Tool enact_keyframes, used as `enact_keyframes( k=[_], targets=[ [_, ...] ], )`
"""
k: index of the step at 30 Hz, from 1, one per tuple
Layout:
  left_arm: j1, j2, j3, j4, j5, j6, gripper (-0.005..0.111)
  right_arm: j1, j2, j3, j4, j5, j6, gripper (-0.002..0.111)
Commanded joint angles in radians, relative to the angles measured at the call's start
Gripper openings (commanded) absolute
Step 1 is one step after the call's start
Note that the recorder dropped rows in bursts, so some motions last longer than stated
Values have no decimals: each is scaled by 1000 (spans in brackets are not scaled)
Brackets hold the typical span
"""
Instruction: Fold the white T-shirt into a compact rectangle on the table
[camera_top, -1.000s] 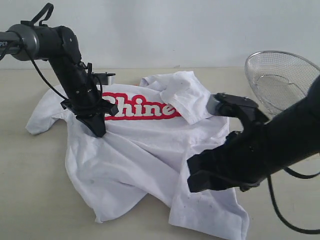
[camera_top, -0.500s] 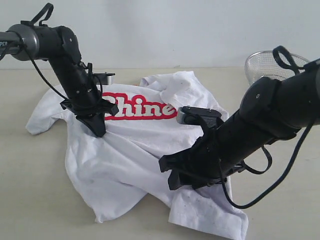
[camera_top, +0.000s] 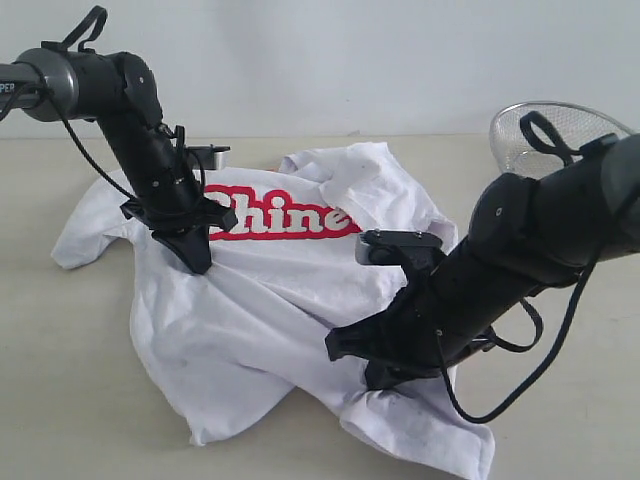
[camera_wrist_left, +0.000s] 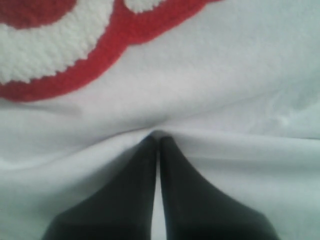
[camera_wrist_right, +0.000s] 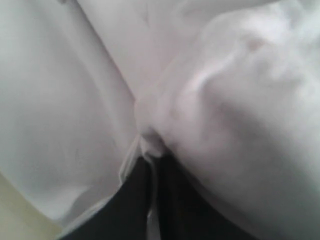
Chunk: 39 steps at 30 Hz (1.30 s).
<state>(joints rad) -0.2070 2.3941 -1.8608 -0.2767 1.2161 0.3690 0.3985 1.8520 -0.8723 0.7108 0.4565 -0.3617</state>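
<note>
Right end effector (camera_wrist_right: 151, 167) dropped, now pinching white T-shirt (camera_top: 250, 300) fold.

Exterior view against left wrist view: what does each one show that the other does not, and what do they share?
Only the exterior view: the whole crumpled white T-shirt on the table, the wire basket at the far right, and the right gripper down on the shirt's lower right part in that view. Only the left wrist view: the two fingertips pressed together, pinching up a ridge of cloth just beside the red lettering. Both: the left gripper, the shirt and its lettering.
</note>
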Motion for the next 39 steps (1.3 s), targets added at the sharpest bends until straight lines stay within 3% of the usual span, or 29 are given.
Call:
enact_keyframes(
  k=[1,14,19,22,26,27,39],
  targets=[
    [10,21,10,75,-13,-16,5,0,-43,-1,-113,7,83,0],
    [10,21,10,79,-11,-16,5,-204,-179,2,-227,218,102,0],
    [10,21,10,79,-11,-16,5,-177,-182,2,-115,221,40,0],
    [10,21,10,79,-13,-16,5,-121,-182,2,21,216,-87,13],
    [10,21,10,79,-11,-16,5,-35,-180,2,50,127,-73,50],
    [10,21,10,79,-11,-16,5,-20,-175,2,46,93,-52,55],
    [10,21,10,79,-11,-16,5,-7,-25,2,43,23,1,55]
  ],
)
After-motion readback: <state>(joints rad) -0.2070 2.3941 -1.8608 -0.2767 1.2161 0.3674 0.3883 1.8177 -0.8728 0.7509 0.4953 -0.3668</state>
